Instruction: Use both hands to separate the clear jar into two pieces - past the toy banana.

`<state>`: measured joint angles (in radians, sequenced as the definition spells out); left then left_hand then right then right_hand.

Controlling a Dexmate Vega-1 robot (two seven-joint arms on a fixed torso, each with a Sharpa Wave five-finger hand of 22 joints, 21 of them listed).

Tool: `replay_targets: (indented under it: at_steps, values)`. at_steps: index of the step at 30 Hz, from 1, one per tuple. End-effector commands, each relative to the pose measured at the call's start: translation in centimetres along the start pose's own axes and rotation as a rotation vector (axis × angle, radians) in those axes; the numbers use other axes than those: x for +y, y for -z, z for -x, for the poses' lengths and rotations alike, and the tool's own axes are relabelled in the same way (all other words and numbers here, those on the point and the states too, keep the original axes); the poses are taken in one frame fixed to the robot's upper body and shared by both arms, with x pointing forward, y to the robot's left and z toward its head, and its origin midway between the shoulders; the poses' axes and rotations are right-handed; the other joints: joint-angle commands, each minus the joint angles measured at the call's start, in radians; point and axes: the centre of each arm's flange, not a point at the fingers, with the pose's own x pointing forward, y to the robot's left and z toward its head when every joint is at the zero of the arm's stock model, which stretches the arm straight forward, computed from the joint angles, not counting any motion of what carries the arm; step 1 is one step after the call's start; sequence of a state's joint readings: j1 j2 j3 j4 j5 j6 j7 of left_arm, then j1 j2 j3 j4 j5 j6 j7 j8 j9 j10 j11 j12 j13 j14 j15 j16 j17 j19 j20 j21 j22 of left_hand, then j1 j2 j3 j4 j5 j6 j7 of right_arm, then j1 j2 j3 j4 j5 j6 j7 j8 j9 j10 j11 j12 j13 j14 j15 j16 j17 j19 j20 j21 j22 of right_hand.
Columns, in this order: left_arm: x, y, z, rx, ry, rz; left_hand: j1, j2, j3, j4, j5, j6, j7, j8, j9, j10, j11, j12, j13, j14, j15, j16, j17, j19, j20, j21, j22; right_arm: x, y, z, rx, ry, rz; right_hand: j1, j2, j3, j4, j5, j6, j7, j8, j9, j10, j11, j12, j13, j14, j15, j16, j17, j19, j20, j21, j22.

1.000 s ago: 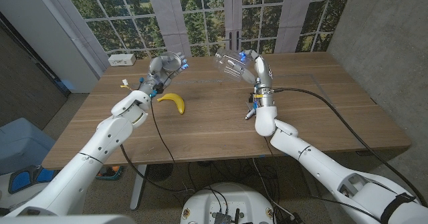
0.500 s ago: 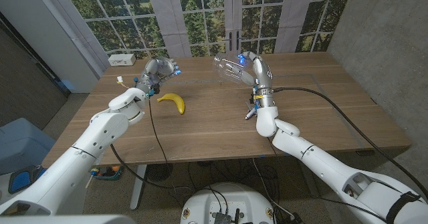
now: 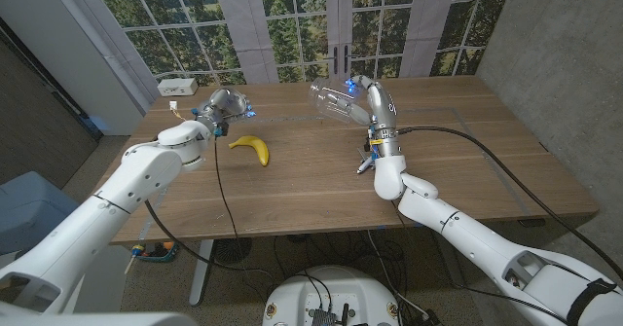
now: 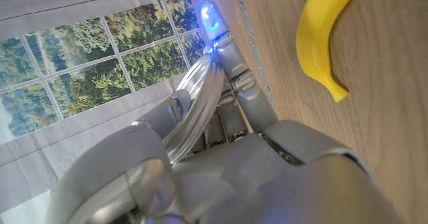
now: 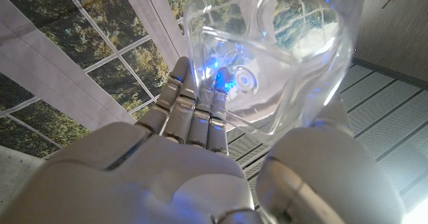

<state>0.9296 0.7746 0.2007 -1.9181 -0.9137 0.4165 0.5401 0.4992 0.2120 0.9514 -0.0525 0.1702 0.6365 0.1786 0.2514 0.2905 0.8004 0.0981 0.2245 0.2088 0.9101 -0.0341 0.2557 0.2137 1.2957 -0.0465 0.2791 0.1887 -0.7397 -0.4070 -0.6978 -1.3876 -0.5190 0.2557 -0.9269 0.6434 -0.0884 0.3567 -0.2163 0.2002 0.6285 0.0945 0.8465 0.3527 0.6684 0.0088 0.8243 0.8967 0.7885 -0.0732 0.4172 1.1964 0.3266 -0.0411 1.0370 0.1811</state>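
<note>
The clear jar body [image 3: 334, 96] is held up above the far middle of the table by my right hand [image 3: 375, 100]. In the right wrist view the jar [image 5: 267, 57] lies against the fingers [image 5: 190, 117] of that hand, its closed base turned to the camera. Its lid [image 3: 226, 103] is off and sits in the grip of my left hand [image 3: 216, 111], low over the table's far left. In the left wrist view the lid's metal rim [image 4: 198, 103] shows between the fingers. The yellow toy banana [image 3: 251, 148] lies on the wood between both hands, nearer the left one; the left wrist view also has the banana [image 4: 322, 33].
A white box [image 3: 175, 87] sits at the table's far left corner. A small blue and yellow object [image 3: 363, 164] lies on the floor by my left forearm. Black cables [image 3: 458, 141] cross the table's right half. Windows stand behind the far edge.
My left hand has carried the lid farther left and lower, away from the jar, and its forearm has swung round. The right hand has kept the jar almost still.
</note>
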Motion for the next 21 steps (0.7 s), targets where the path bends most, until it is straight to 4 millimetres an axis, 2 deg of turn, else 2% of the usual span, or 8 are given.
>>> replay_targets:
  at_steps: [1,4,13,21]
  values:
    - [1.4,-1.0,1.0,0.110,-0.163,-0.271,0.009,-0.001,0.005,0.008,0.007,0.007,0.032,0.002,0.002,0.002,0.001,0.001,0.000,0.049,-0.040,0.004,0.000,0.014,0.004,0.007,0.005,-0.2,-0.3,0.2,-0.015,-0.002,-0.008,0.247,0.239,0.101,0.070,0.008,0.150,-0.139,0.061,0.152,0.217,-0.209,0.007,0.010,0.014,-0.147,0.003,0.002,0.006,-0.059,0.009,0.003]
    - [1.8,-1.2,1.1,0.140,-0.161,-0.348,0.009,-0.002,0.004,0.010,0.007,0.007,0.032,0.001,0.003,0.001,0.001,0.000,0.000,0.048,-0.041,0.004,0.000,0.013,0.004,0.007,0.005,-0.2,-0.4,0.2,-0.023,-0.007,-0.001,0.246,0.239,0.100,0.071,0.008,0.148,-0.139,0.061,0.153,0.215,-0.211,0.007,0.012,0.013,-0.146,0.002,0.001,0.005,-0.060,0.009,0.003]
    - [2.5,-1.7,1.2,0.260,-0.145,-0.537,0.004,-0.004,0.004,0.023,0.007,0.013,0.034,-0.002,0.004,0.013,0.028,0.002,-0.001,0.064,-0.042,0.006,-0.002,0.020,-0.004,0.012,0.006,0.7,-1.0,0.7,-0.076,-0.053,0.092,0.248,0.239,0.102,0.070,0.008,0.150,-0.141,0.059,0.151,0.216,-0.211,0.008,0.013,0.014,-0.148,0.003,0.002,0.005,-0.060,0.011,0.002]
    - [2.6,-1.7,1.0,0.346,-0.094,-0.643,0.001,-0.005,0.003,0.029,0.007,0.015,0.035,-0.004,0.004,0.002,0.030,-0.004,-0.002,0.069,-0.052,0.006,-0.002,0.021,-0.013,0.014,0.008,1.7,-0.7,1.3,-0.083,-0.121,0.162,0.248,0.239,0.103,0.070,0.007,0.150,-0.142,0.058,0.151,0.213,-0.212,0.005,0.012,0.014,-0.148,0.002,0.001,0.007,-0.061,0.013,0.002]
